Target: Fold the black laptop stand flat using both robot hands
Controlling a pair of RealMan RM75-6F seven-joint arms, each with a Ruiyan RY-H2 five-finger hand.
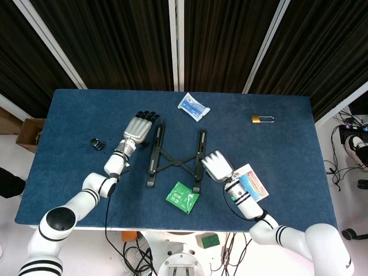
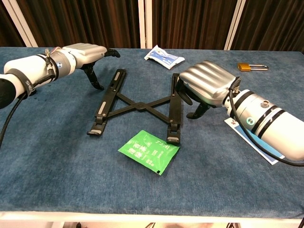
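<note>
Approach seems to be the step in hand: the black laptop stand (image 1: 175,158) lies spread open near the middle of the blue counter (image 1: 69,144), its two long rails set apart and joined by crossed links, and neither hand has a grip on it. The left hand (image 1: 138,127) hovers just beside the far end of the left rail, fingers (image 2: 95,78) reaching forward with nothing between them; the chest view shows them near the rail, but whether they touch it I cannot tell. The right hand (image 1: 216,165) sits just outside the right rail, its back to both cameras and its fingers curled downward, so I cannot tell how wide they stand or whether they press the rail. A green packet (image 2: 148,150) lies touching the near foot of the right rail. Next, I judge, each hand must settle against the outer side of its rail and push inward together, evenly, so the links scissor shut and the stand does not slide or twist across the cloth.
</note>
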